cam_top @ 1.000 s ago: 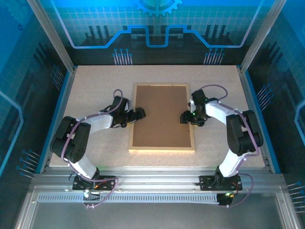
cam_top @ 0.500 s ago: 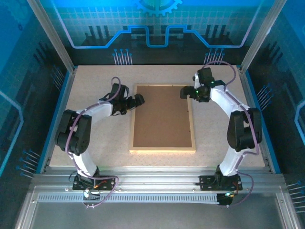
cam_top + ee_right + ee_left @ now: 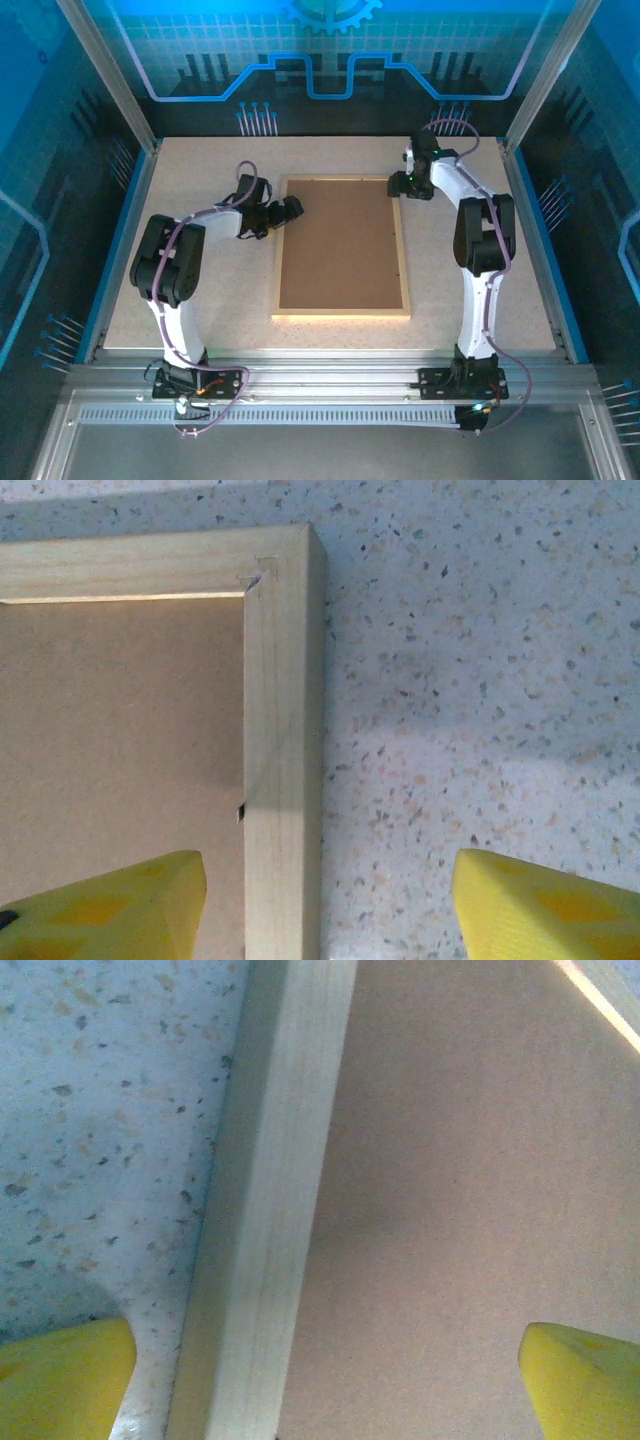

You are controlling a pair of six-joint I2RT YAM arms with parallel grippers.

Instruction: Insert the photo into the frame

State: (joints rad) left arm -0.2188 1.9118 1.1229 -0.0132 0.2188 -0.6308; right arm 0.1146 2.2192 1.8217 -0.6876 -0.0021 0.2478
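The frame (image 3: 340,314) is laid flat mid-worktop (image 3: 200,170), with the brown backing board (image 3: 340,245) set inside it; whether the photo lies beneath cannot be told. The left claw (image 3: 322,1378) is spread wide across the left rail. The right claw (image 3: 330,905) is held open astride the right rail by the far corner. If one rail is pinched unevenly, the frame could be skewed or the board dislodged.

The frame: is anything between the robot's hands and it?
Nothing visible is. The left hand hangs open over the frame's left rail, the right hand open over its far right corner. A brown board fills the frame.
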